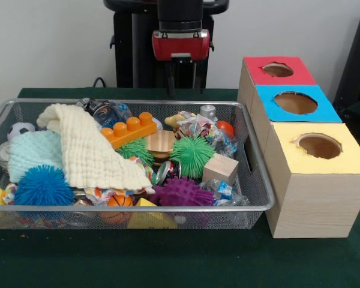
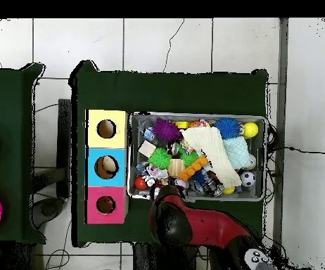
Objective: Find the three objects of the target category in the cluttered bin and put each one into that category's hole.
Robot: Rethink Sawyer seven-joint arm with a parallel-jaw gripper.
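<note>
The wire-mesh bin (image 1: 132,213) sits on the dark green table (image 1: 168,264), taking up most of its width, with the row of three wooden boxes just beside one short end. The red-topped box, at the table's edge nearest the robot, carries the round hole (image 1: 278,69); the blue-topped box (image 1: 295,103) and yellow-topped box (image 1: 319,146) follow toward the opposite edge. The end effector (image 1: 181,81) hangs over the bin's robot-side rim, its two thin fingers spread apart with nothing between them. Inside the bin lie a cream muslin cloth (image 1: 90,150), an orange toy brick (image 1: 129,130), a green spiky ball (image 1: 192,155), a purple spiky ball (image 1: 181,192), a blue spiky ball (image 1: 43,186) and a wooden cube (image 1: 220,168). No striped or tan soft animal toy can be picked out among the clutter.
</note>
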